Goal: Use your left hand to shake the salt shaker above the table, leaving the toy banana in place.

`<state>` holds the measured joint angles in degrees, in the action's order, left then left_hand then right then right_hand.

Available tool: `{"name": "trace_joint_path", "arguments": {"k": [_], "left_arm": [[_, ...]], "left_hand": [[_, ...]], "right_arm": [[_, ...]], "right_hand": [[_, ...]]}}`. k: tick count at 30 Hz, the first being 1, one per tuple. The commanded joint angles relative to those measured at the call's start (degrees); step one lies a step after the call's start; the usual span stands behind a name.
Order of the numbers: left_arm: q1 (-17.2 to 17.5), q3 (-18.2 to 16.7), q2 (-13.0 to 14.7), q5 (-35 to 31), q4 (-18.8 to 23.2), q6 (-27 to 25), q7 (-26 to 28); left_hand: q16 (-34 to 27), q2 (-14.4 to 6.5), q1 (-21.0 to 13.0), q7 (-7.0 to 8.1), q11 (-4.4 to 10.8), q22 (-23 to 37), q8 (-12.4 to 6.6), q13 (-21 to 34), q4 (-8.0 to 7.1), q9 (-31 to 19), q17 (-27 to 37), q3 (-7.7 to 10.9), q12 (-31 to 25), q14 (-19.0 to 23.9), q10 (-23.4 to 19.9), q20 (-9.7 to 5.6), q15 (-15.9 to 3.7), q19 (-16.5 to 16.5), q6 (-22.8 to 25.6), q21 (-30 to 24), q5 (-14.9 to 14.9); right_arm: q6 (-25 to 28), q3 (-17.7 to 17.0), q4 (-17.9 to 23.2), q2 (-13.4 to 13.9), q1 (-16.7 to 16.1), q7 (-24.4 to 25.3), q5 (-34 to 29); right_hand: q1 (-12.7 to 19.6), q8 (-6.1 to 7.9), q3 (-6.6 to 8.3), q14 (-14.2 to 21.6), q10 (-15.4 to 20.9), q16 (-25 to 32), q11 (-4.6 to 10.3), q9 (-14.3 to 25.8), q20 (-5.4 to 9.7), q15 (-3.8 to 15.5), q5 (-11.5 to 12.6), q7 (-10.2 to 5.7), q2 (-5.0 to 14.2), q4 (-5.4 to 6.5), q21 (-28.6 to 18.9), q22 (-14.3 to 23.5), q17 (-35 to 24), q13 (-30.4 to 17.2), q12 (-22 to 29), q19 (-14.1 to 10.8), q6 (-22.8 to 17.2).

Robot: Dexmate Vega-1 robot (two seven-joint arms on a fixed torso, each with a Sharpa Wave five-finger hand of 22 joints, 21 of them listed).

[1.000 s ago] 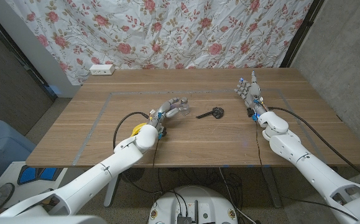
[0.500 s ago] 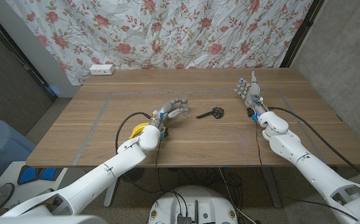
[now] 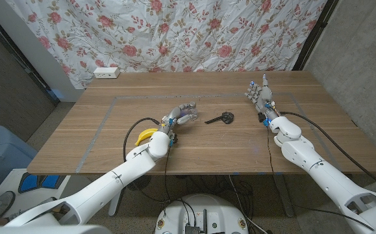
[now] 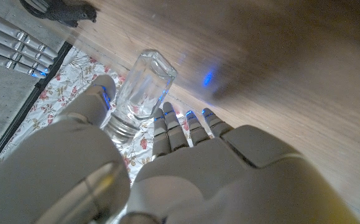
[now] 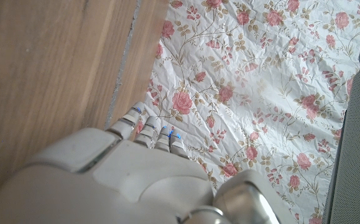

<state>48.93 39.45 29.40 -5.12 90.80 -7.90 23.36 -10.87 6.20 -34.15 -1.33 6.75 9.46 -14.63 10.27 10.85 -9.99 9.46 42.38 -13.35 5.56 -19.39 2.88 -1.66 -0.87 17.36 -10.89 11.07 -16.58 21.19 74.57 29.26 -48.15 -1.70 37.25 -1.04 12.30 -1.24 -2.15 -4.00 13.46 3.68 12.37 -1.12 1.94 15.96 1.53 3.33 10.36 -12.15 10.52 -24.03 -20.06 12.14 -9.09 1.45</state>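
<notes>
My left hand (image 3: 181,114) holds the clear glass salt shaker (image 4: 141,87) between thumb and fingers near the table's middle. The shaker's threaded neck sits in the grip and its glass base points away from the palm. In the head view the shaker (image 3: 188,117) is a small pale shape among the fingers. The yellow toy banana (image 3: 147,134) lies on the table beside my left forearm, partly hidden by it. My right hand (image 3: 260,95) stands at the right of the table, fingers apart, holding nothing. The right wrist view shows that hand (image 5: 148,168) with its fingers reaching out towards the floral cloth.
A small black object (image 3: 222,118) lies on the table just right of my left hand. A white power strip (image 3: 106,72) sits at the far left edge. Grey tape (image 3: 110,109) marks a rectangle on the wood. A floral cloth (image 3: 194,32) hangs behind.
My left forearm has shifted slightly to the right, uncovering more of the banana. The hand still holds the shaker in about the same spot. The right arm has not moved.
</notes>
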Motion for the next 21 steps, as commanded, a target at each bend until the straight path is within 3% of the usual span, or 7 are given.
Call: {"name": "trace_joint_path", "arguments": {"k": [1,10,21], "left_arm": [[-0.5,0.4,-1.0,-0.6,-1.3,-0.2,1.3],[-0.7,0.5,-1.8,-0.8,-2.2,-0.1,2.5],[-0.2,0.7,-2.7,-1.5,-2.3,-1.0,4.9]], "left_hand": [[-0.4,0.1,-1.4,-0.08,-0.05,0.1,-0.6,0.1,-0.16,-0.3,0.2,-0.33,-0.4,1.2,-1.7,0.07,-0.05,0.7,1.6,-0.1,0.4],[-0.6,0.2,-3.5,-0.11,0.94,0.2,-1.37,0.2,-0.21,-0.4,0.2,-1.16,-0.8,4.1,-5.7,-0.08,-1.26,2.3,5.2,-0.2,0.3],[-0.9,0.4,-5.1,-0.03,1.02,0.2,-1.8,0.2,-0.26,-0.5,0.2,-2.12,-1.0,7.2,-9.1,-0.15,-2.25,4.2,8.1,-0.4,0.3]], "right_arm": [[0.0,0.0,-0.1,0.0,0.0,0.0,0.0],[0.0,0.0,0.0,0.0,0.0,0.0,0.0],[0.0,0.0,-0.1,0.0,0.0,0.0,0.0]], "right_hand": [[0.0,0.2,-0.07,-0.4,-0.5,0.3,0.01,0.2,-0.03,1.94,0.3,0.55,5.86,0.32,-0.3,0.3,-0.3,-0.1,0.2,-0.5,0.1],[0.0,0.2,-0.07,-0.4,-0.4,0.2,0.02,0.2,-0.03,1.97,0.3,0.57,5.86,0.32,-0.3,0.3,-0.3,-0.1,0.2,-0.5,0.1],[0.0,0.21,-0.07,-0.4,-0.4,0.2,0.03,0.2,-0.04,2.0,0.3,0.6,5.86,0.32,-0.4,0.3,-0.3,-0.1,0.2,-0.5,0.1]]}}
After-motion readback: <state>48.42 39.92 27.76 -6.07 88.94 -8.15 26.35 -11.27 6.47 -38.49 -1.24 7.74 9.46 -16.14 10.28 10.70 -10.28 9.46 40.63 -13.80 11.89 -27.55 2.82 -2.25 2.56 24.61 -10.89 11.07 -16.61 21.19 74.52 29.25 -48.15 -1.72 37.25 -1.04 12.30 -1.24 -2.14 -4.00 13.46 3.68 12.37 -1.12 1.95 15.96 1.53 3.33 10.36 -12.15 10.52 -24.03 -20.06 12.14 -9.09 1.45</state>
